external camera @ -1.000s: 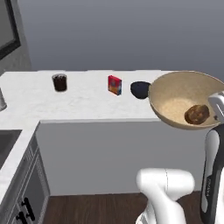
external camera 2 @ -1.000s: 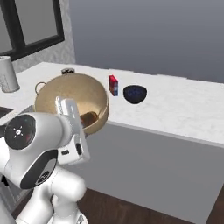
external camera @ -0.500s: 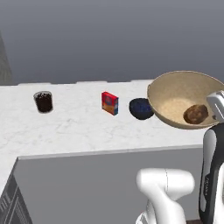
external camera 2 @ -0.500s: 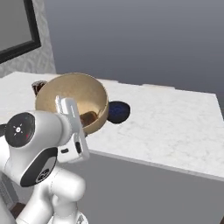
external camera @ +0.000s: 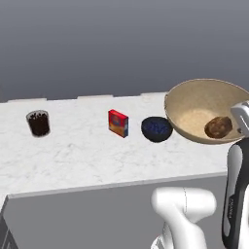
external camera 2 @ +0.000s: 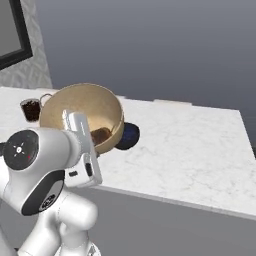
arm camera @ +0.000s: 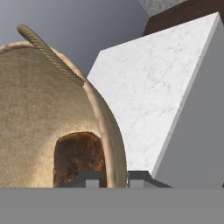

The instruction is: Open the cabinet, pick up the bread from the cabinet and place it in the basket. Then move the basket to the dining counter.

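The tan basket (external camera: 194,104) hangs tilted above the near edge of the dining counter (external camera: 73,151), and my gripper (external camera: 239,125) is shut on its rim at the right. The golden-brown bread (external camera: 218,127) lies low inside it, close to the gripped rim. From the right base view the basket (external camera 2: 95,107) hangs just ahead of my hand, the bread (external camera 2: 100,135) in its lower part. In the hand view the gripper (arm camera: 113,177) straddles the basket rim (arm camera: 109,144), one finger inside next to the bread (arm camera: 78,153). White marble of the dining counter (arm camera: 144,92) lies beyond. The cabinet is out of view.
On the counter stand a dark bowl of blueberries (external camera: 156,128), a small red box (external camera: 118,123) and a glass of dark drink (external camera: 38,123). The blueberry bowl (external camera 2: 129,136) sits partly under the basket. A dark window frame (external camera 2: 15,30) shows at the far left.
The whole picture has shifted as the base drove: the sink corner has left the view and the counter looks nearer. The basket, with the bread inside, stays in my grip as before.
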